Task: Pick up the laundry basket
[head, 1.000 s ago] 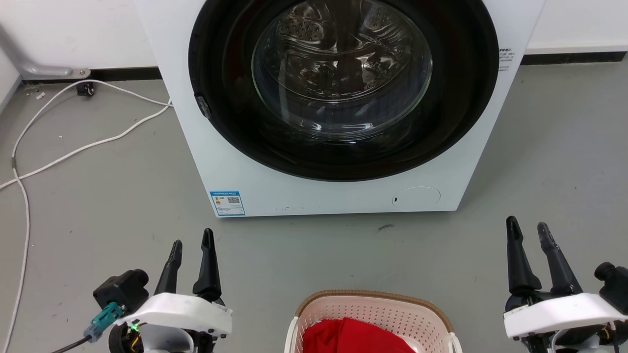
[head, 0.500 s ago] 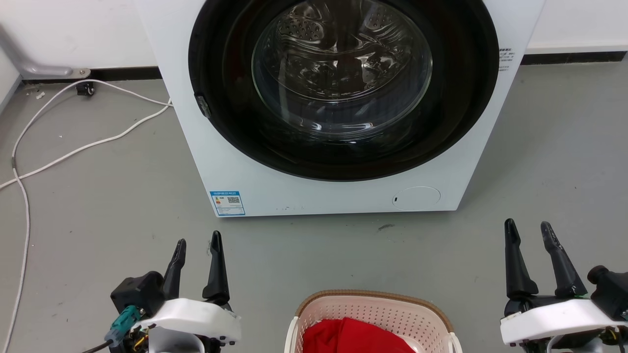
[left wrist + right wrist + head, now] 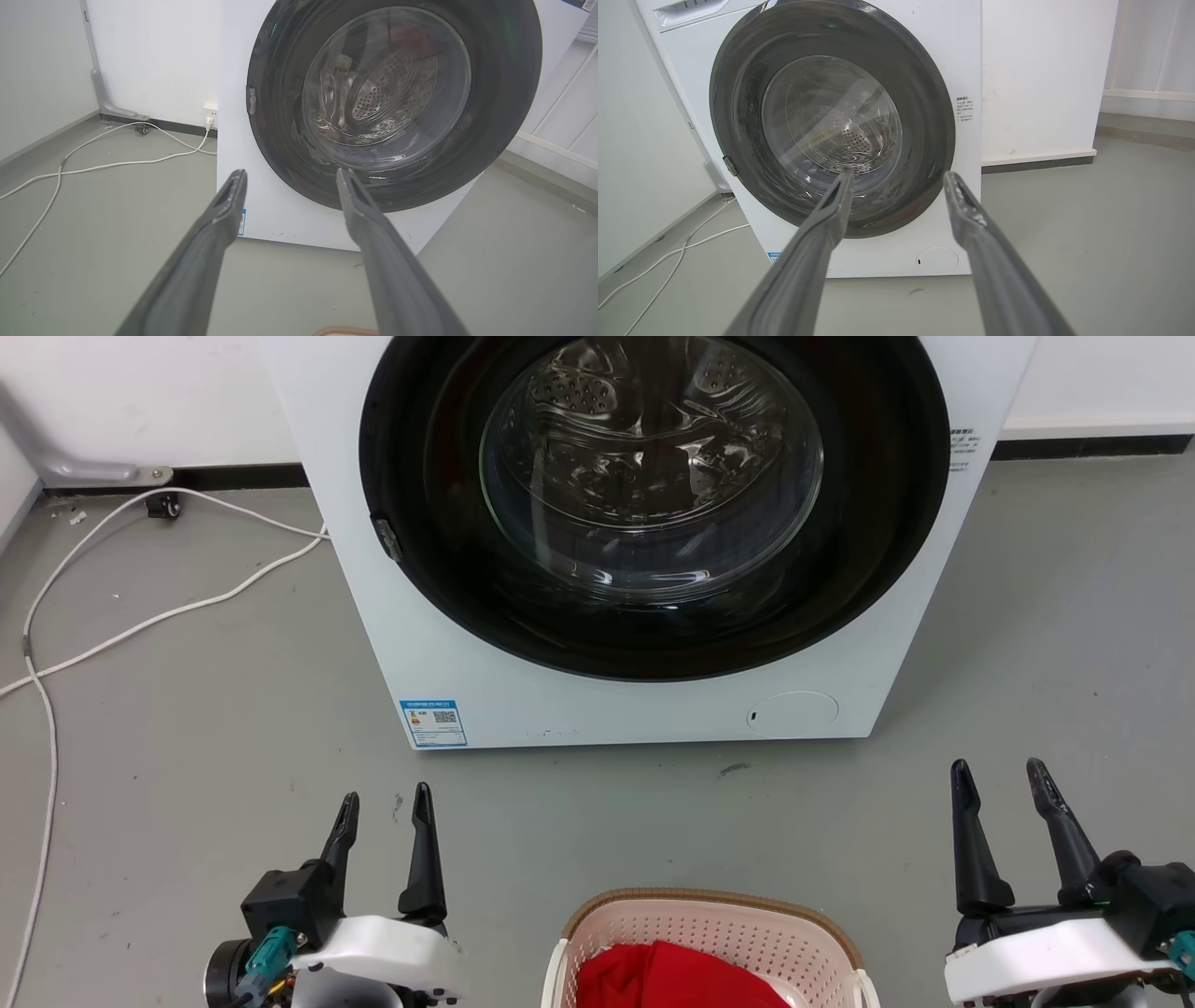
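**Operator:** Which step am I on?

**Spotter:** The approach, I judge. Your laundry basket (image 3: 719, 926) sits on the floor at the bottom middle of the head view. It is in front of the washing machine (image 3: 448, 653) and apart from it, with a red cloth (image 3: 672, 980) inside. Nothing touches it.

**Operator:** And the fingers?

**Spotter:** Your left gripper (image 3: 386, 793) and right gripper (image 3: 997, 765) both have their fingers spread, with nothing between them. They stand one on each side of the basket, clear of it, and point at the machine rather than at the rim.

**Operator:** What does the next move call for?

**Spotter:** You probably need to bring both grippers inward and down to the brown rim on opposite sides, then close evenly before you lift. The near half of the basket is cut off at the frame's edge, so you may want to tilt the head down first.
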Robot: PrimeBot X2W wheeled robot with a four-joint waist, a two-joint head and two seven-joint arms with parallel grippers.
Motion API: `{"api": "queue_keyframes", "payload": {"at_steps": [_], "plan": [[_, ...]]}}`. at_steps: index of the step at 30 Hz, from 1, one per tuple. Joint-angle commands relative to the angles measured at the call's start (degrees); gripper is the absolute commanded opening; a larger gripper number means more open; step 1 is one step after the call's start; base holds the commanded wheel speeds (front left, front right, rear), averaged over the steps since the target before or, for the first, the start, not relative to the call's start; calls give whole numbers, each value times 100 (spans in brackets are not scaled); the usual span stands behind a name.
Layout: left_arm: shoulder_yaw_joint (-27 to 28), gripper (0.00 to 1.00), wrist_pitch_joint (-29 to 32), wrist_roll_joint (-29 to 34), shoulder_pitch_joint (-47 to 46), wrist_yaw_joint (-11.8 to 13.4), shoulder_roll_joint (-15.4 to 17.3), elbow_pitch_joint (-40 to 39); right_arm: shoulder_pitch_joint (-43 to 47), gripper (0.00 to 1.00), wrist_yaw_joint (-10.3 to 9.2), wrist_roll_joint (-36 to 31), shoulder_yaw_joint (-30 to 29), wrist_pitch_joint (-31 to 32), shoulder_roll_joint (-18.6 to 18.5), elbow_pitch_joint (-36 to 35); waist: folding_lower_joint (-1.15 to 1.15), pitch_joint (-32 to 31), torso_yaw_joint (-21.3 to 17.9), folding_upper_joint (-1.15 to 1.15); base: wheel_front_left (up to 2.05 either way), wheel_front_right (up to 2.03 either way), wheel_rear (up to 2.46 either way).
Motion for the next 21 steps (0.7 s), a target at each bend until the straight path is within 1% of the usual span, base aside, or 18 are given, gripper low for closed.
{"api": "queue_keyframes", "payload": {"at_steps": [1, 10, 21], "plan": [[-13, 100, -60, 134, 33, 39, 17, -24, 36, 100, 0, -124, -2, -49, -13, -73, 0, 2, -3, 0, 0, 0, 0], [-43, 100, -163, 513, 59, 83, 14, -20, 94, 100, 0, -259, -28, -155, -13, -129, 0, 5, -8, 0, 0, 0, 0], [-131, 100, -284, 940, 97, 154, 13, 4, 157, 100, 0, -646, 11, -276, -13, -161, 0, -12, -4, 0, 0, 0, 0]]}}
